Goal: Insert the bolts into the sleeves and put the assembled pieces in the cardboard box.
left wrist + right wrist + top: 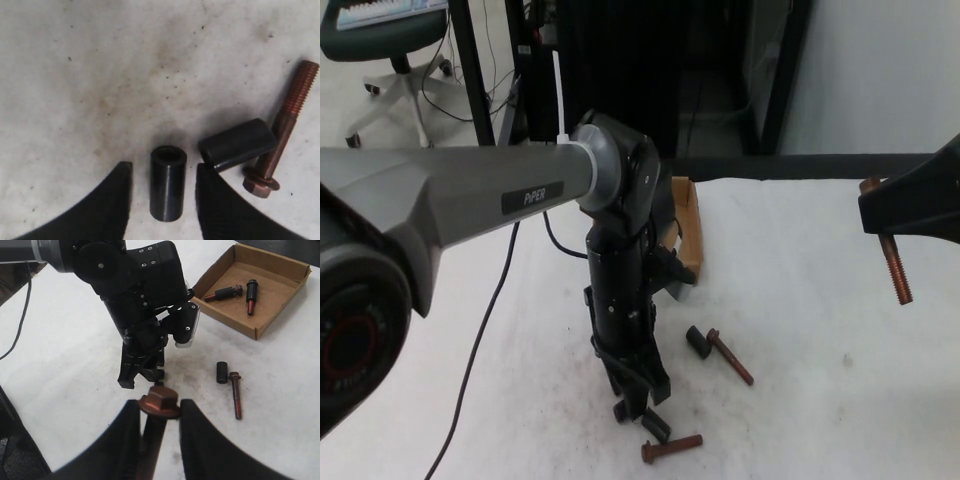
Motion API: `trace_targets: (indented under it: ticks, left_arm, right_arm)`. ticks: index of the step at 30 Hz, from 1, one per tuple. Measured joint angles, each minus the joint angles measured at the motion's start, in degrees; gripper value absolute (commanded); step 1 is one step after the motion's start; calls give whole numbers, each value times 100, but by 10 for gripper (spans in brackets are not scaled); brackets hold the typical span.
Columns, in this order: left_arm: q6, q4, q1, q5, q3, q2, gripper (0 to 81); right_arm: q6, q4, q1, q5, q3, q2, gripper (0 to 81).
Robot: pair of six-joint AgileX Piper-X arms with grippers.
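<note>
My left gripper (164,169) points straight down at the bench, open, its fingers (114,202) on either side of a short black sleeve (168,182) with a small gap on each side. A second black sleeve (237,143) and a copper bolt (282,130) lie just beside it. My right gripper (159,407) hangs above the bench at the right, shut on a copper bolt (159,402) that dangles thread-down (895,262). One more sleeve (221,372) and bolt (235,394) lie loose in the middle. The cardboard box (272,267) holds two assembled pieces (223,292).
The left arm (620,260) stands upright mid-bench and hides part of the cardboard box (691,225) in the high view. A black cable (480,350) runs across the white bench at the left. Bare bench lies to the right of the loose parts.
</note>
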State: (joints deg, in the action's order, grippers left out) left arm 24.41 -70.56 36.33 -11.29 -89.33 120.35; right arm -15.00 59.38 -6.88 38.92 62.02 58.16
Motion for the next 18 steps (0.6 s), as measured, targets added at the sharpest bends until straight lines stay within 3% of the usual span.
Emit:
trace_targets:
  ticks: [5, 11, 18]
  left_arm:
    - [-15, -18, 0, 140, 0, 0, 517]
    - [-123, -113, 0, 799, 0, 0, 517]
    - [-125, -217, 0, 676, 0, 0, 516]
  right_arm:
    - [0, 0, 0, 0, 0, 0, 8]
    - [0, 0, 0, 0, 0, 0, 8]
    - [0, 0, 0, 0, 0, 0, 8]
